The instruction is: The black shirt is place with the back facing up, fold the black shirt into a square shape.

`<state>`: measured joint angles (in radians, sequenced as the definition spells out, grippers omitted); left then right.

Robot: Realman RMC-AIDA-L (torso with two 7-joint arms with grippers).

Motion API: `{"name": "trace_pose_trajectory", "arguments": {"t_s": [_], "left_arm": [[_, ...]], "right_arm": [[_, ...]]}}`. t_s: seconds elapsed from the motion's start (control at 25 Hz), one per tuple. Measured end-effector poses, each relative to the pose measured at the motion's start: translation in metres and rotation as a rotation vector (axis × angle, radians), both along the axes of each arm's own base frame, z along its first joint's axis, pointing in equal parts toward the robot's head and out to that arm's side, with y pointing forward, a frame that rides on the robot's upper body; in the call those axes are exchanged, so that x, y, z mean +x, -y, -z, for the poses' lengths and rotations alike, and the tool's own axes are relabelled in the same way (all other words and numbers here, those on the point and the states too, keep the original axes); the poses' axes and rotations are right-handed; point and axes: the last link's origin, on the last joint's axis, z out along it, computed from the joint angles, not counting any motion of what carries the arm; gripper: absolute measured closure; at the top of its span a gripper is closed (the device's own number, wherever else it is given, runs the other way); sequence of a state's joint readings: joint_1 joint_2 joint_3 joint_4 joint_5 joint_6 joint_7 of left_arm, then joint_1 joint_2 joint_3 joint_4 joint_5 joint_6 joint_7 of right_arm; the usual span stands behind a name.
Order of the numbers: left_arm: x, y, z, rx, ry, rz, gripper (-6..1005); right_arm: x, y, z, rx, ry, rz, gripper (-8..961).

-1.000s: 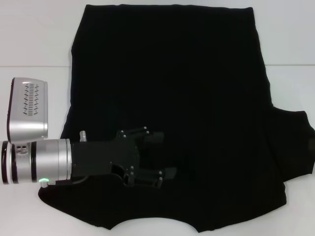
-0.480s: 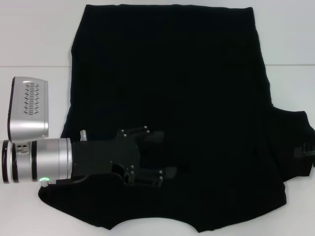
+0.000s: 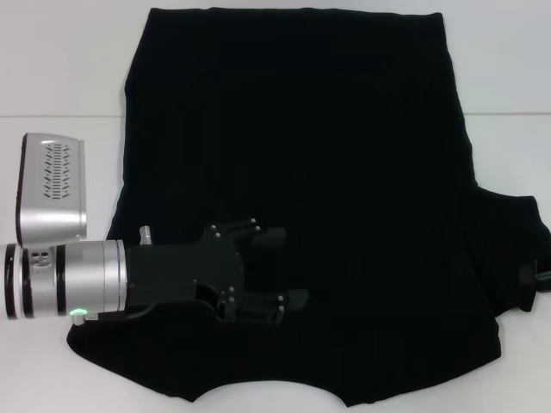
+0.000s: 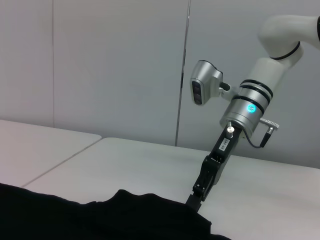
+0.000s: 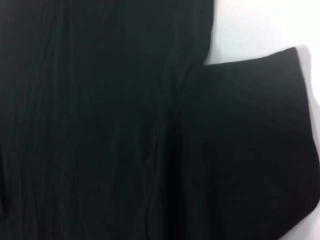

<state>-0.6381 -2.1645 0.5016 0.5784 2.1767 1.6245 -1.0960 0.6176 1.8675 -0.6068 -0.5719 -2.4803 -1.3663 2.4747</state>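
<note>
Right gripper [image 3: 531,277] barely visible, perhaps touching black shirt [image 3: 301,155] sleeve.

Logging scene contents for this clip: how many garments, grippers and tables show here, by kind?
Garments: 1, the black shirt, spread flat.
Grippers: 2, the left gripper, jaws open over the shirt's left side, and the right gripper at the right sleeve edge.
Tables: 2, the white tables.
Total: 5
</note>
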Motion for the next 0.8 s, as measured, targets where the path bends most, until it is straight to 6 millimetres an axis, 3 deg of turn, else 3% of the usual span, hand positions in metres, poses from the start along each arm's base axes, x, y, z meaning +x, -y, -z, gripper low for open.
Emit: {"name": "trace_pose_trajectory", "arguments": {"t_s": [0.44, 0.64, 0.8], "left_arm": [[-0.0006, -0.0001, 0.0, 0.002, -0.002, -0.002, 77], [-0.0014, 0.0006, 0.0002, 0.002, 0.0, -0.005, 78], [-0.0013, 0.0012, 0.0008, 0.002, 0.005, -0.008, 78]], "right_arm": [[0.0023, 0.0, 0.0024, 0.015, 0.007, 0.001, 670], [0.0049, 0.0018, 0.0009, 0.022, 0.009, 0.005, 912], [0.0092, 0.0041, -0.0018, 0.04, 0.008, 0.007, 946]]}}
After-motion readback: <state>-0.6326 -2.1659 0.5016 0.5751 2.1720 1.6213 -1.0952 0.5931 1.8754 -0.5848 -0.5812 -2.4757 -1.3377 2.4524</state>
